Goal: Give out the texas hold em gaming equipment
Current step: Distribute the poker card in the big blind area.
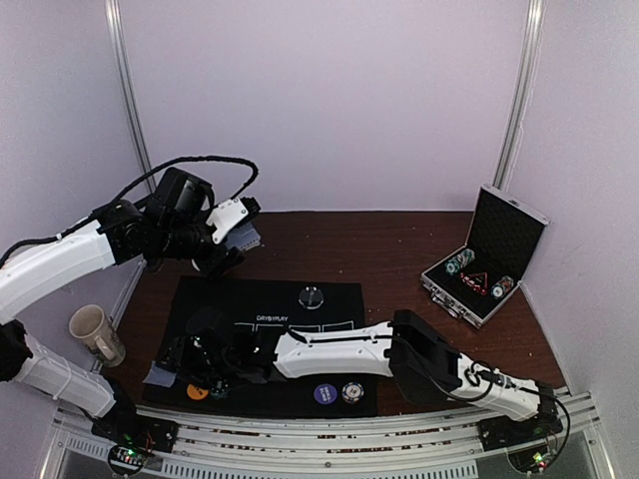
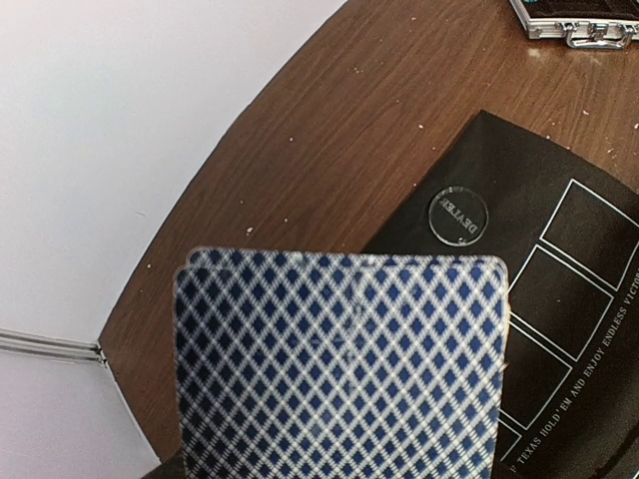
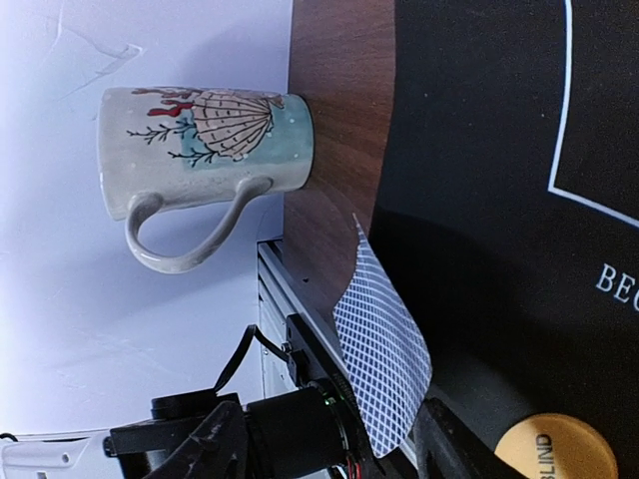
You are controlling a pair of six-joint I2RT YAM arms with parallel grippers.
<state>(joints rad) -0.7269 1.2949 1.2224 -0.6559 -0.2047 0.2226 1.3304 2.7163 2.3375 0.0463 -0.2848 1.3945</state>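
Note:
My left gripper hangs raised over the table's back left, shut on a stack of blue-checked playing cards that hides its fingers in the left wrist view. My right gripper reaches across the black mat to its front left corner. Its jaws stand open, with a single card lying curled between them at the mat's edge. An orange chip sits just beside it. A purple-blue chip and a black-and-white chip lie at the mat's front. The clear dealer disc rests at the mat's back.
A beige mug stands on the wood left of the mat, close to my right gripper. An open metal case holding more chips sits at the back right. The right arm lies low across the mat's front half.

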